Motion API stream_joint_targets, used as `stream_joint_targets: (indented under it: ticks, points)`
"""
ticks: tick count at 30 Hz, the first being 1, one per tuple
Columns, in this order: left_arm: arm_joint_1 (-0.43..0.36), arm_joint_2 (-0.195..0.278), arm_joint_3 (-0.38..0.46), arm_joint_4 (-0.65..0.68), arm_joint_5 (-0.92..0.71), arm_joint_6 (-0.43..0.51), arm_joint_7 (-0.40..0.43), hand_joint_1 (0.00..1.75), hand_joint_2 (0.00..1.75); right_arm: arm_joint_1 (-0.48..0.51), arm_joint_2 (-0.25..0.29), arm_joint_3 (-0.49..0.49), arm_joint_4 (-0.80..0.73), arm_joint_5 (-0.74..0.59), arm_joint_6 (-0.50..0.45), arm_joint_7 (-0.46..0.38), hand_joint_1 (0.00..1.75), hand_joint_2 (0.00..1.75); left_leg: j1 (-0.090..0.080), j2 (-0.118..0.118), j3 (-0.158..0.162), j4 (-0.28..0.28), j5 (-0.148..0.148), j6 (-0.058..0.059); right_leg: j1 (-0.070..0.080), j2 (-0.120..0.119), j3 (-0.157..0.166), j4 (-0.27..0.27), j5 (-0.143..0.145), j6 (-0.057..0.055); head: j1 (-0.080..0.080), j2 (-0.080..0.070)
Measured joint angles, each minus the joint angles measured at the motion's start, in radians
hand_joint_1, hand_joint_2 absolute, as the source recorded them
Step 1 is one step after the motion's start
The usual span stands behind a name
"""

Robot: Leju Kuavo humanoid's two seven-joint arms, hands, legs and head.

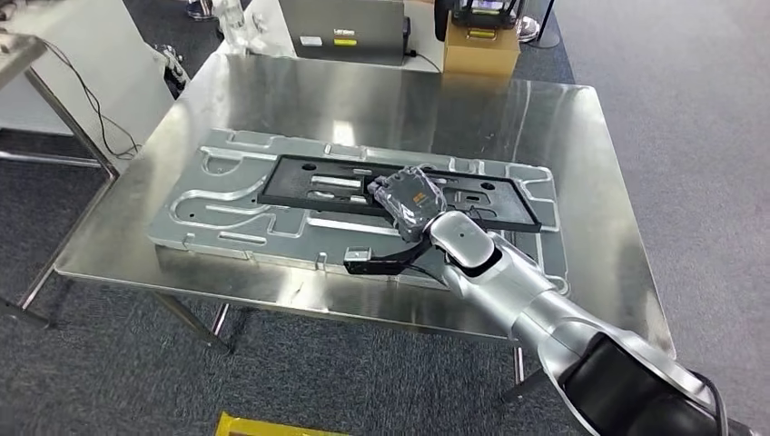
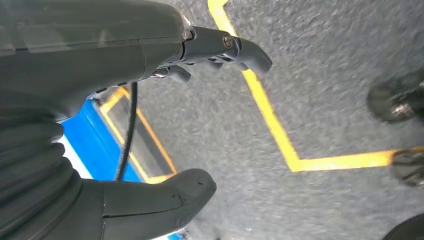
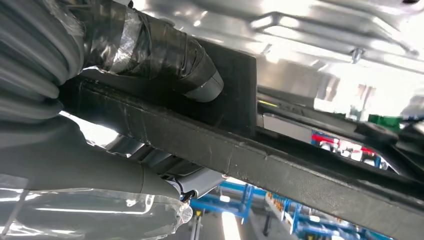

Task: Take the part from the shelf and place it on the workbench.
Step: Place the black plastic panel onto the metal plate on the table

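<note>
While our right hand (image 1: 406, 202) reaches over the shiny steel desk (image 1: 581, 163), it grips the near edge of the flat black rectangular frame part (image 1: 309, 183), and in the right wrist view the thumb (image 3: 165, 55) lies on top of the dark bar (image 3: 280, 170) with the fingers curled beneath it. That part is held lengthwise just above the large silver stamped metal panel (image 1: 227, 204), which rests flat on the desk and covers much of its middle. Our left hand (image 2: 150, 115) hangs over grey carpeted floor (image 2: 325, 100) marked with yellow tape lines (image 2: 280, 135); its thumb and fingers stand apart and hold nothing. Beyond the desk's far edge we see a brown cardboard box (image 1: 481, 47) beside a grey case (image 1: 340, 27)
</note>
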Motion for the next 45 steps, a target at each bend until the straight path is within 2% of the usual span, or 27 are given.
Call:
stream_joint_targets:
  ticks: [2, 4, 5, 7, 8, 9, 10, 12, 13, 14, 15, 16, 18, 20, 22, 26, 37, 41, 45]
  points:
    - [0.000, 0.001, 0.000, 0.000, -0.001, 0.000, 0.000, 0.00, 1.75, 0.001, 0.000, -0.009, 0.015, -0.002, -0.005, -0.004, 1.75, 1.75, 0.000, -0.001, 0.002, -0.003, -0.004, 0.018, -0.001, 0.000, 0.002, 0.001, -0.006, 0.006, 0.001, 0.000]
    - [0.000, 0.001, 0.000, 0.000, -0.002, 0.000, 0.000, 0.00, 1.75, 0.001, 0.000, -0.017, 0.026, -0.002, -0.008, -0.007, 1.75, 1.75, 0.002, -0.001, 0.012, -0.008, -0.009, 0.033, -0.003, 0.000, -0.013, 0.041, -0.030, 0.014, 0.001, 0.000]
    - [-0.001, 0.001, 0.000, 0.000, -0.002, 0.000, 0.000, 0.00, 1.75, 0.001, 0.000, -0.021, 0.030, -0.003, -0.009, -0.007, 1.75, 1.75, 0.003, -0.001, 0.016, -0.010, -0.012, 0.039, -0.004, 0.000, -0.039, 0.092, -0.053, 0.018, 0.002, 0.000]
    - [-0.002, 0.001, 0.000, 0.000, -0.002, 0.000, 0.000, 0.00, 1.75, 0.003, 0.000, -0.027, 0.039, -0.005, -0.011, -0.007, 1.75, 1.75, 0.002, -0.001, 0.023, -0.010, -0.019, 0.046, -0.005, 0.000, -0.123, 0.231, -0.099, 0.022, 0.002, 0.000]
    - [-0.003, 0.001, 0.000, 0.000, -0.002, 0.000, 0.000, 0.00, 1.75, 0.006, 0.000, -0.028, 0.043, -0.005, -0.012, -0.007, 1.75, 1.75, 0.001, -0.002, 0.027, -0.010, -0.023, 0.048, -0.005, 0.000, -0.161, 0.282, -0.105, 0.022, 0.002, 0.000]
    - [-0.003, 0.001, 0.000, 0.000, -0.002, 0.000, 0.000, 0.00, 1.75, 0.009, 0.000, -0.028, 0.048, -0.005, -0.012, -0.007, 1.75, 1.75, 0.000, -0.003, 0.032, -0.010, -0.027, 0.048, -0.005, 0.000, -0.183, 0.299, -0.091, 0.020, 0.002, 0.000]
    - [-0.003, 0.001, 0.000, 0.000, -0.002, 0.000, 0.000, 0.00, 1.75, 0.012, 0.000, -0.029, 0.052, -0.006, -0.012, -0.007, 1.75, 1.75, -0.002, -0.005, 0.038, -0.010, -0.032, 0.048, -0.004, 0.000, -0.187, 0.277, -0.057, 0.016, 0.002, 0.000]
    - [-0.002, 0.000, 0.000, 0.000, -0.002, 0.000, 0.000, 0.00, 1.75, 0.012, 0.000, -0.032, 0.060, -0.007, -0.012, -0.007, 1.75, 1.75, -0.004, -0.007, 0.054, -0.011, -0.042, 0.044, 0.001, 0.000, -0.149, 0.152, 0.039, 0.001, 0.002, 0.000]
    - [-0.002, 0.000, 0.000, 0.000, -0.003, 0.000, 0.000, 0.00, 1.75, 0.010, 0.000, -0.035, 0.065, -0.008, -0.014, -0.007, 1.75, 1.75, -0.006, -0.008, 0.060, -0.011, -0.048, 0.041, 0.006, 0.001, -0.125, 0.090, 0.071, -0.007, 0.002, 0.000]
    - [-0.002, 0.000, 0.000, 0.000, -0.004, 0.000, 0.000, 0.00, 1.75, 0.008, 0.000, -0.037, 0.070, -0.009, -0.016, -0.007, 1.75, 1.75, -0.007, -0.009, 0.064, -0.012, -0.052, 0.037, 0.010, 0.001, -0.107, 0.046, 0.086, -0.014, 0.002, 0.000]
    - [-0.003, 0.000, 0.000, 0.000, -0.004, 0.000, 0.000, 0.00, 1.75, 0.007, 0.000, -0.039, 0.074, -0.010, -0.017, -0.008, 1.75, 1.75, -0.009, -0.009, 0.065, -0.011, -0.055, 0.035, 0.011, 0.001, -0.097, 0.023, 0.087, -0.014, 0.002, 0.000]
    - [-0.004, 0.000, 0.000, 0.000, -0.005, 0.001, 0.000, 0.00, 1.75, 0.007, 0.000, -0.040, 0.079, -0.010, -0.019, -0.009, 1.75, 1.75, -0.010, -0.008, 0.066, -0.011, -0.057, 0.033, 0.011, 0.001, -0.093, 0.015, 0.083, -0.010, 0.002, 0.000]
    - [-0.005, 0.000, 0.001, 0.000, -0.005, 0.001, 0.000, 0.00, 1.75, 0.009, 0.000, -0.045, 0.087, -0.012, -0.021, -0.011, 0.87, 0.87, -0.009, -0.007, 0.067, -0.012, -0.059, 0.035, 0.010, 0.002, -0.091, 0.011, 0.079, -0.001, 0.002, 0.000]
    - [-0.004, 0.000, 0.001, 0.000, -0.006, 0.001, 0.000, 0.00, 1.75, 0.010, -0.001, -0.051, 0.096, -0.014, -0.021, -0.012, 0.00, 0.00, -0.008, -0.006, 0.070, -0.017, -0.060, 0.033, 0.012, 0.004, -0.091, 0.012, 0.077, -0.002, 0.002, 0.000]
    - [-0.004, 0.001, 0.002, 0.000, -0.007, 0.001, 0.000, 0.00, 1.75, 0.011, -0.002, -0.057, 0.106, -0.018, -0.021, -0.012, 0.00, 0.00, -0.007, -0.005, 0.073, -0.021, -0.060, 0.032, 0.012, 0.005, -0.091, 0.012, 0.075, -0.005, 0.002, 0.000]
    - [-0.003, 0.001, 0.004, 0.000, -0.010, 0.001, 0.000, 0.00, 0.00, 0.018, -0.002, -0.072, 0.140, -0.029, -0.019, -0.015, 0.00, 0.00, -0.007, -0.004, 0.078, -0.027, -0.061, 0.027, 0.012, 0.005, -0.089, 0.013, 0.072, -0.009, 0.002, 0.000]
    - [-0.001, 0.001, 0.014, 0.000, -0.018, 0.009, 0.000, 0.00, 0.00, 0.034, 0.001, -0.105, 0.188, -0.061, -0.018, -0.065, 0.00, 0.00, -0.007, -0.004, 0.081, -0.030, -0.059, 0.022, 0.012, 0.006, -0.086, 0.013, 0.072, -0.010, 0.002, 0.000]
    - [-0.001, 0.001, 0.026, 0.000, -0.018, 0.015, 0.002, 0.00, 0.00, 0.053, 0.005, -0.111, 0.101, -0.079, 0.005, -0.084, 0.00, 0.00, -0.007, -0.004, 0.081, -0.030, -0.060, 0.021, 0.012, 0.006, -0.086, 0.013, 0.072, -0.010, 0.002, 0.000]
    - [-0.001, -0.001, 0.034, 0.000, -0.020, 0.017, 0.009, 0.00, 0.00, 0.062, 0.006, -0.111, -0.053, -0.091, 0.071, -0.064, 0.00, 0.00, -0.007, -0.004, 0.081, -0.030, -0.060, 0.021, 0.012, 0.006, -0.086, 0.013, 0.072, -0.010, 0.002, 0.000]
